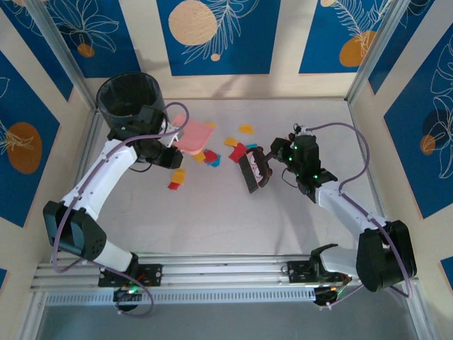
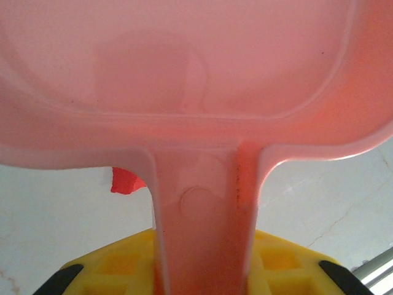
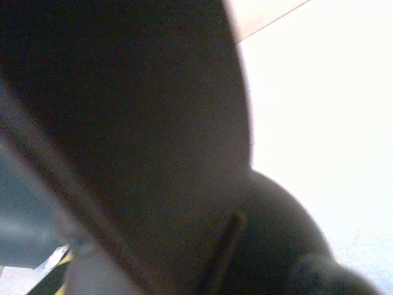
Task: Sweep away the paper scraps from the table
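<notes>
Left claw [image 1: 172,150] pinches the handle of a pink dustpan [image 1: 195,134]. In the left wrist view the yellow fingers [image 2: 116,270] sit pressed on both sides of that handle. The dustpan lies toward the far left of the table [image 1: 212,219], its mouth facing right, just beside a black bin [image 1: 145,88] that stands in the far left corner.

Right claw [image 1: 272,160] is clamped on a small dark brush [image 1: 253,171] near the table's middle, a bit toward the far edge, bristles pointing left toward the dustpan. In the right wrist view the brush is a dark blur right up against the lens, with bright table beside it.

Paper scraps [image 1: 237,151] are scattered on the table between dustpan and brush:
- Red, yellow and teal bits are just left of the brush.
- One orange bit [image 1: 245,129] is farther back toward the far edge.
- A red-yellow-teal cluster [image 1: 210,157] is by the dustpan's mouth.
- A yellow bit [image 1: 178,176] and a red bit [image 1: 173,185] lie nearer the near edge, beside the left claw.

The left wrist view shows one red scrap [image 2: 126,181] peeking out under the dustpan's edge. The dustpan's tray looks bare inside.
</notes>
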`<state>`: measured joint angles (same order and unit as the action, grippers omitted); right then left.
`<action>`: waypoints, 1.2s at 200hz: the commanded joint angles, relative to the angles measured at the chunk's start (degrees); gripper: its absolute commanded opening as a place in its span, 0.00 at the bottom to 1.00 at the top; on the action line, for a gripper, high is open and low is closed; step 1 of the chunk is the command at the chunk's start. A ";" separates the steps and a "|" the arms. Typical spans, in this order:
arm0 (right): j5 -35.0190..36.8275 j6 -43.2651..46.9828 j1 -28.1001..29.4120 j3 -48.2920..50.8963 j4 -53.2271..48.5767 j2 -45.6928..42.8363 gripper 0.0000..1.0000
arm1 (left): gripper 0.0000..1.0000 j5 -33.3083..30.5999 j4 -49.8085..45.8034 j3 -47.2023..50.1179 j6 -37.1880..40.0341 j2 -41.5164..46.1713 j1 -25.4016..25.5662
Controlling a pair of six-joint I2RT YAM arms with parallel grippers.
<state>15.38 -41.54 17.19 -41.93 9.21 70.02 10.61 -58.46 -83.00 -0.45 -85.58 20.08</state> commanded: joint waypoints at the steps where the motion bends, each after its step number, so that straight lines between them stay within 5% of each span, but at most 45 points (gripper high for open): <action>1: -3.27 -2.56 -0.89 -3.80 4.18 2.20 0.00 | 0.00 -2.13 -1.75 0.25 1.24 0.02 0.92; 139: 2.50 -10.48 -2.54 -18.65 9.55 28.48 0.00 | 0.00 -1.91 -1.57 1.78 1.68 -0.02 2.33; 240: 13.36 -7.66 -2.44 -10.77 -3.91 19.80 0.00 | 0.00 -0.30 -4.42 1.15 4.18 -2.83 4.93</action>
<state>22.83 -51.46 14.57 -55.42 11.92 93.86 9.17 -60.36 -81.62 1.96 -87.31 23.42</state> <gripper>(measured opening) 0.269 0.263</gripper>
